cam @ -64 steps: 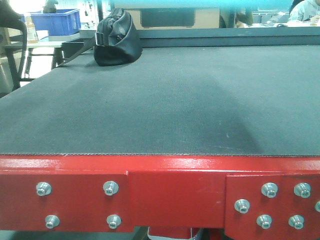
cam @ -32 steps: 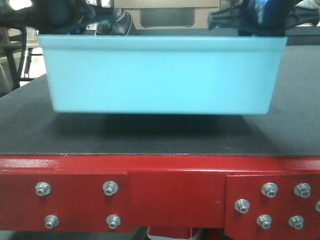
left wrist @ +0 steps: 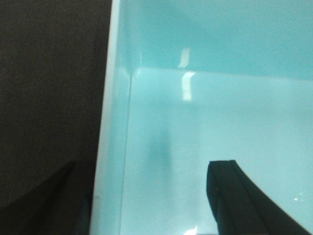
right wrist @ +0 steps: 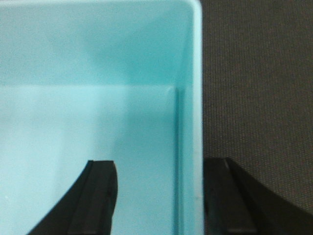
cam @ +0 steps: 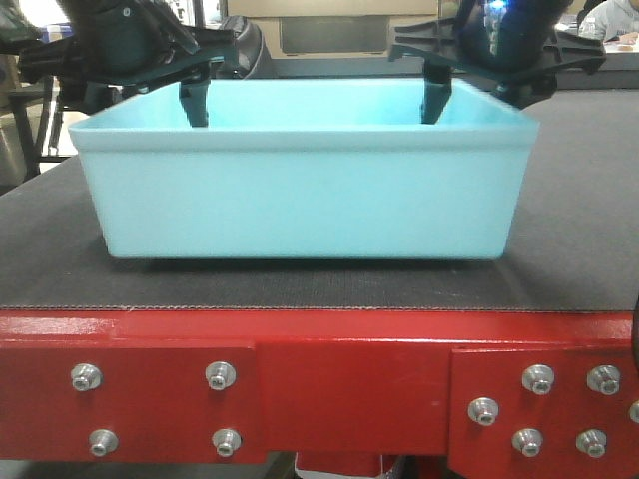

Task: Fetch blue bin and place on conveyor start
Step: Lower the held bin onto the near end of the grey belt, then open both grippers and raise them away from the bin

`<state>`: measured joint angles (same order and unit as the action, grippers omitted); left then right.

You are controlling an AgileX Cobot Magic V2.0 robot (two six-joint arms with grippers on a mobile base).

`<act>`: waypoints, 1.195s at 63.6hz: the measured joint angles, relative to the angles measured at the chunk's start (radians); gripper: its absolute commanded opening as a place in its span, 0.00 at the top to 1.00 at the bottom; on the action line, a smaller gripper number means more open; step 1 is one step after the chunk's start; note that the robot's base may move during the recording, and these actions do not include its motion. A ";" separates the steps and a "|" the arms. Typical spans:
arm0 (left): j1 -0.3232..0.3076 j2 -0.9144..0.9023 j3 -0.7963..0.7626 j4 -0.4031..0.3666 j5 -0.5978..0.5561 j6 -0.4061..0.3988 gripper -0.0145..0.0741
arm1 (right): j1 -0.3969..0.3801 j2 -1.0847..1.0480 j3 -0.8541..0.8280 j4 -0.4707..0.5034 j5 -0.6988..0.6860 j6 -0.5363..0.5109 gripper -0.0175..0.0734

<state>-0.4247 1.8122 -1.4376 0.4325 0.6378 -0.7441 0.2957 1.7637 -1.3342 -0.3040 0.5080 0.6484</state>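
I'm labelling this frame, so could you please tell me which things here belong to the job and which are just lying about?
Job:
bin
belt
left gripper
right gripper

Lying about:
black bag, mostly hidden behind the bin

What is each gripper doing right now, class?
Left gripper: open, fingers straddling the blue bin wall, not clamped.
Right gripper: open, fingers either side of the bin's wall, a gap showing.
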 measured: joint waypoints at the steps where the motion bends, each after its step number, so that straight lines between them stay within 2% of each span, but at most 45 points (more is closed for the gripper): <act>1: 0.002 0.000 0.000 0.000 0.002 0.000 0.42 | -0.002 0.000 -0.002 0.002 -0.002 0.000 0.50; 18: 0.009 -0.019 -0.004 -0.002 -0.004 0.000 0.42 | -0.013 -0.021 -0.007 0.000 0.002 0.004 0.50; 24: 0.009 -0.063 -0.004 -0.004 -0.004 0.000 0.47 | -0.013 -0.065 -0.007 -0.006 0.007 0.004 0.54; 29: 0.009 -0.119 -0.004 -0.004 0.006 0.000 0.62 | -0.013 -0.117 -0.007 -0.011 0.019 0.004 0.67; 37: 0.001 -0.205 -0.004 -0.004 -0.001 0.014 0.96 | -0.013 -0.203 -0.009 -0.013 0.039 -0.011 1.00; 41: -0.004 -0.244 0.009 -0.021 -0.023 0.047 0.96 | -0.013 -0.235 -0.007 -0.015 0.035 -0.043 0.99; 50: -0.011 -0.317 0.118 -0.123 -0.096 0.117 0.96 | -0.013 -0.306 0.077 -0.017 -0.029 -0.126 0.99; 54: -0.011 -0.350 0.195 -0.172 -0.159 0.154 0.96 | -0.013 -0.342 0.140 -0.017 -0.108 -0.142 0.99; 62: -0.011 -0.440 0.391 -0.253 -0.356 0.214 0.96 | -0.013 -0.438 0.302 -0.019 -0.327 -0.167 0.99; 70: -0.012 -0.562 0.543 -0.265 -0.505 0.229 0.96 | -0.013 -0.541 0.443 -0.023 -0.508 -0.170 0.99; 76: -0.012 -0.671 0.640 -0.265 -0.575 0.231 0.96 | -0.013 -0.621 0.541 -0.025 -0.560 -0.170 0.99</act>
<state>-0.4372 1.1413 -0.7978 0.1676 0.0623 -0.5129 0.2831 1.1431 -0.7930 -0.3291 -0.0519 0.4784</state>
